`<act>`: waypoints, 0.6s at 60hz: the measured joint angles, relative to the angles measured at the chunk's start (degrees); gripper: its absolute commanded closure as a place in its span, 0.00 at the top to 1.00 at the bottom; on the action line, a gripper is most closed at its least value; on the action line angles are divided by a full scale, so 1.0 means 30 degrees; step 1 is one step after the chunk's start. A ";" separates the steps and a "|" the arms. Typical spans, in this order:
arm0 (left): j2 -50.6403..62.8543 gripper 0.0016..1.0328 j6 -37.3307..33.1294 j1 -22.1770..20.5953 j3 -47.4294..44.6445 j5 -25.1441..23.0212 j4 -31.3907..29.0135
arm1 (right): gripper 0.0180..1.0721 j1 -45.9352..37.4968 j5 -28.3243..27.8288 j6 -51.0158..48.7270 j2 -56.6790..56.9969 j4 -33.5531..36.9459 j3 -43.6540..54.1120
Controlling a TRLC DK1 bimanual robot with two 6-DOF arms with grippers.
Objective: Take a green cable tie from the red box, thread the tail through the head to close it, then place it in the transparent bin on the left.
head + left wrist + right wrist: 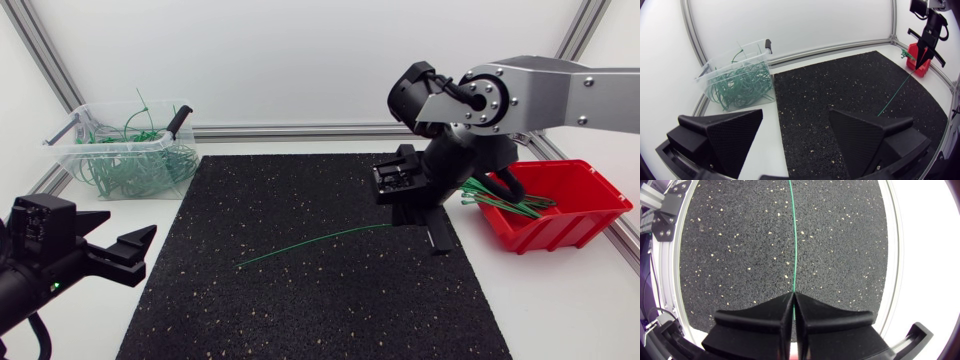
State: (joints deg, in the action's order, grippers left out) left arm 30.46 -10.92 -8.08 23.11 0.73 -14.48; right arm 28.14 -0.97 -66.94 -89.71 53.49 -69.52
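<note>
Green cable tie [794,240] pinched in right end effector [793,298] (over mat [735,245]), left end effector [795,116] wide

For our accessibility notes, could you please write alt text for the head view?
The right gripper, shut on one end of a green cable tie, holds it stretched leftward over the black mat beside the red box. The left gripper sits open at the mat's near left; the transparent bin of ties stands far left.

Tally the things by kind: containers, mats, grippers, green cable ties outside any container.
Containers: 2 (transparent plastic bin, red plastic box)
Black speckled mat: 1
Matte black grippers: 2 (left gripper, right gripper)
Thin green cable tie outside containers: 1
Total: 6
</note>
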 measured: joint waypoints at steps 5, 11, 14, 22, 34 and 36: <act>0.0656 0.89 -0.0831 -0.0852 0.0729 -0.0007 -0.0401 | 0.06 0.0590 0.0306 0.0299 0.0393 0.0495 -0.0262; 0.1370 0.89 -0.1231 -0.2011 0.1450 -0.0022 -0.0546 | 0.06 0.1246 0.0503 0.0459 0.0750 0.0750 -0.0452; 0.1581 0.89 -0.1392 -0.2586 0.1734 -0.0160 -0.0546 | 0.06 0.1610 0.0707 0.0656 0.0911 0.0852 -0.0532; 0.2688 0.89 -0.2076 -0.4116 0.2652 -0.0517 -0.0488 | 0.06 0.2586 0.1122 0.1137 0.1086 0.1129 -0.0831; 0.4787 0.89 -0.3257 -0.6630 0.3526 -0.0656 0.0488 | 0.06 0.4029 0.1639 0.1938 0.1086 0.1348 -0.1311; 0.5064 0.89 -0.3359 -0.7111 0.3650 -0.0656 0.0692 | 0.06 0.4218 0.1712 0.2069 0.1086 0.1399 -0.1355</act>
State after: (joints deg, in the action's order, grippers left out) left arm 45.65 -20.99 -29.41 34.06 -1.23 -12.40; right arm 40.80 4.16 -60.73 -86.46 57.69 -73.58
